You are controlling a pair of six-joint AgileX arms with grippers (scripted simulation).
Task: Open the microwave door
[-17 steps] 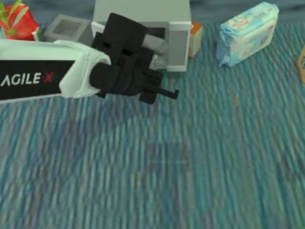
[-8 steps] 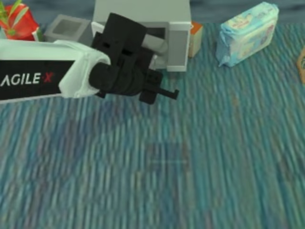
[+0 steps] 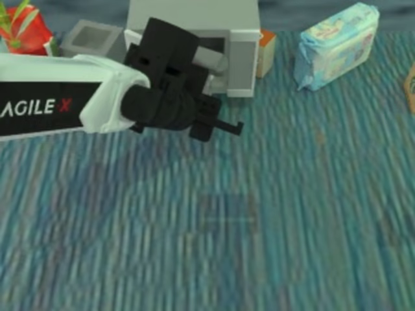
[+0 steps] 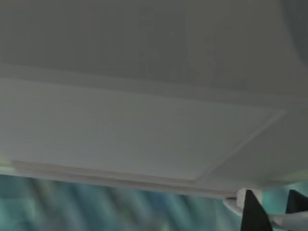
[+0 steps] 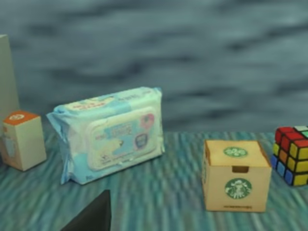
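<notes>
The microwave (image 3: 194,13) stands at the back of the table, left of centre. Its door (image 3: 211,46) with the dark window faces the front, and the control strip (image 3: 243,65) is to the right of it. My left gripper (image 3: 224,123) hangs low in front of the door. In the left wrist view the door panel (image 4: 134,130) fills the picture. The pale handle (image 4: 284,220) runs between the two dark fingertips (image 4: 252,214), which are shut on it. A dark part of my right gripper (image 5: 91,216) shows only in the right wrist view, off to the table's right.
A grey hollow cube (image 3: 91,39) and a red item (image 3: 23,29) lie left of the microwave. An orange-topped box (image 3: 266,52) and a wipes pack (image 3: 337,45) lie to its right. A logo box (image 5: 236,175) and a colour cube (image 5: 293,154) stand farther right.
</notes>
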